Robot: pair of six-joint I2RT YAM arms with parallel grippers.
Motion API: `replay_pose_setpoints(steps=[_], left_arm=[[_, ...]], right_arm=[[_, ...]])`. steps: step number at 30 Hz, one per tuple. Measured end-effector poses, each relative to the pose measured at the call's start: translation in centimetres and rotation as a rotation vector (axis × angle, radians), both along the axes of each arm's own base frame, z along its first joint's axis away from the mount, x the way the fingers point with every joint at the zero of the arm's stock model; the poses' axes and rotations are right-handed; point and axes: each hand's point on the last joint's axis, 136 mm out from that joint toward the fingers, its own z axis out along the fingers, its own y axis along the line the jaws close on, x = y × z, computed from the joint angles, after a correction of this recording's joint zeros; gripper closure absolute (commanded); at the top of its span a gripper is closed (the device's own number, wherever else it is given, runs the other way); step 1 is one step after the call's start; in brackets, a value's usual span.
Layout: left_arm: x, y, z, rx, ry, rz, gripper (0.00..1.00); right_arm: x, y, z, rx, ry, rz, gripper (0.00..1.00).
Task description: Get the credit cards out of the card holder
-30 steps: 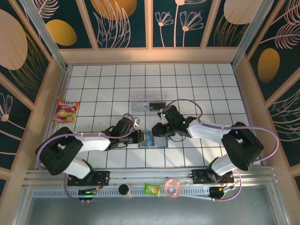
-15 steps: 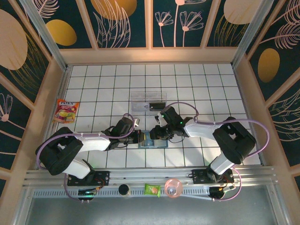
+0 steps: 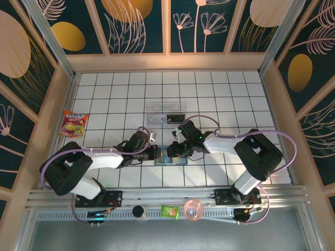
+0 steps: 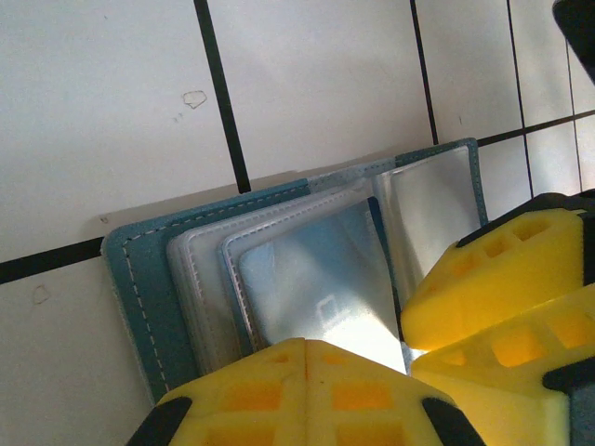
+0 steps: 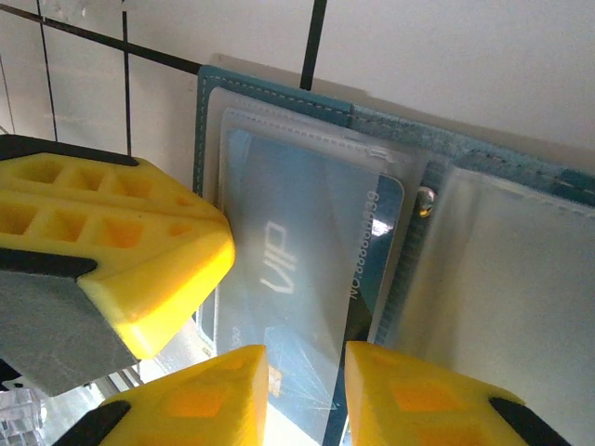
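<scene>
Across the top view, the white tiled table (image 3: 104,94) is lying between patterned walls; the left arm (image 3: 99,157) is reaching in from the lower left and is holding the same pose as a second ago, while the right arm (image 3: 235,144) has been drawing its elbow leftward and is now folding more tightly toward the middle; above the centre, the clear plastic tray (image 3: 157,110) is sitting where it was, apart from both arms; just below the centre, the card holder (image 3: 177,160) is lying open and flat on the tiles, teal cover down and clear sleeves (image 4: 204,279) up, unmoved, though the right wrist is now covering more of it; the left gripper (image 4: 307,348) is pressing on the sleeves with its jaws closed tight together; the right gripper (image 5: 307,376) is now hanging closer over the holder, its jaws standing a narrow gap apart above the card's lower edge, and whether they are pinching anything cannot be told; the blue credit card (image 5: 307,242) is sitting inside a sleeve, left of the holder's fold in the right wrist view.
</scene>
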Motion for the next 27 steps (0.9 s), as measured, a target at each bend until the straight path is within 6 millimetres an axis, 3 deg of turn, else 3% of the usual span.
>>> replay_pose_setpoints(steps=[4, 12, 19, 22, 27], left_arm=[[0.0, 0.0, 0.0, 0.0, 0.0, 0.0, 0.97], [0.0, 0.0, 0.3, -0.008, -0.001, 0.005, 0.81], [-0.1, 0.4, 0.3, 0.0, -0.006, 0.016, 0.8], [-0.1, 0.6, 0.4, 0.009, -0.01, 0.025, 0.79], [-0.2, 0.9, 1.3, 0.004, -0.022, 0.03, 0.83]], right_arm=[[0.0, 0.1, -0.2, -0.01, -0.002, 0.002, 0.72], [0.2, 0.0, -0.6, -0.116, -0.058, -0.018, 0.72], [0.8, -1.8, -0.4, -0.235, -0.13, -0.08, 0.7], [1.0, -2.3, -0.4, -0.269, -0.149, -0.093, 0.65], [1.3, -2.0, 1.5, -0.238, -0.199, -0.095, 0.68]])
